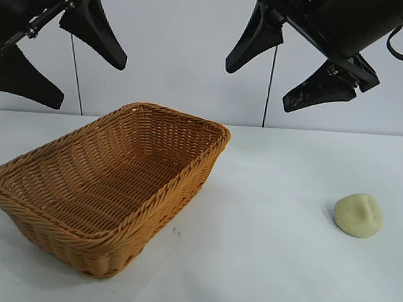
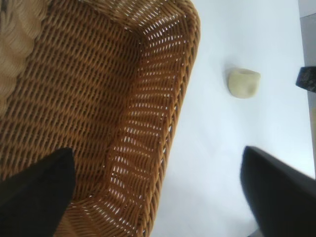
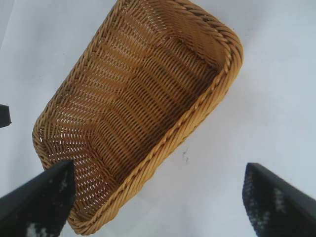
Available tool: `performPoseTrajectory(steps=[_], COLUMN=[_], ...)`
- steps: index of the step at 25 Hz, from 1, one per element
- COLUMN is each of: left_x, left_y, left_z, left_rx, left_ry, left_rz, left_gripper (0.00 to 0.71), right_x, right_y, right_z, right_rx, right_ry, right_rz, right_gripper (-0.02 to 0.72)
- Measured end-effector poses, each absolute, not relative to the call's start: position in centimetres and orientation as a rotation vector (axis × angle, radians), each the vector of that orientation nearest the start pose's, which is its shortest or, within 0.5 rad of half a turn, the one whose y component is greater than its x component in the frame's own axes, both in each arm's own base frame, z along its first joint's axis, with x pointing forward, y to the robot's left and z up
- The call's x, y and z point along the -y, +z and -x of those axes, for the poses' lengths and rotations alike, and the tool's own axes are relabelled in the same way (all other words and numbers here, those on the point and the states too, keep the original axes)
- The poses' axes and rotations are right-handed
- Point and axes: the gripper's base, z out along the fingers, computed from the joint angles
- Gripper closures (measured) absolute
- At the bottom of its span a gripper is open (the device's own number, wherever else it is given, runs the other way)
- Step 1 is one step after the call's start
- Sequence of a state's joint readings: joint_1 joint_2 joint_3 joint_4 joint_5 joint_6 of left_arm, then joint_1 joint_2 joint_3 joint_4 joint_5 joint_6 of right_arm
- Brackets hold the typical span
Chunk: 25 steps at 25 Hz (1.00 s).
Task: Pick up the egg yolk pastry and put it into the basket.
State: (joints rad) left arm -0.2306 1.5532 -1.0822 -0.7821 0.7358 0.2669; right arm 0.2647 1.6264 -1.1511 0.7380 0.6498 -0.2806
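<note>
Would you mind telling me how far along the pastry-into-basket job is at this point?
Nothing looks done yet: the egg yolk pastry sits on the white table, apart from the basket, which holds nothing. Nothing is in hand either: the left pincer and the right pincer both hang open above the table. The whole job remains: reach the pastry, grip it, carry it over and release it in the basket.

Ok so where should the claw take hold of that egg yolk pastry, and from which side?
Probably from above, across the widest part of the egg yolk pastry: it is a low rounded dome lying alone on the white table, well clear of the basket. The open right claw, hanging above that side, looks best placed; squeeze lightly, it appears soft.
</note>
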Motion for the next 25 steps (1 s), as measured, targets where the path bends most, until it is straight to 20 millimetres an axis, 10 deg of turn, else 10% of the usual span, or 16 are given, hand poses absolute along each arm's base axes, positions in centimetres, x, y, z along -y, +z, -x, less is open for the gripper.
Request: performPoseTrajectory(steps=[25], left_x=[11.48], left_y=[26.74], left_z=[-30.34], left_rx=[-2.563], left_ry=[-0.85], left_rz=[-0.022], left_gripper=[0.014], right_x=[-12.64], right_y=[26.31], right_z=[-32.45], right_rx=[-2.523], right_ry=[0.774], right_rz=[0.084], right_gripper=[0.071])
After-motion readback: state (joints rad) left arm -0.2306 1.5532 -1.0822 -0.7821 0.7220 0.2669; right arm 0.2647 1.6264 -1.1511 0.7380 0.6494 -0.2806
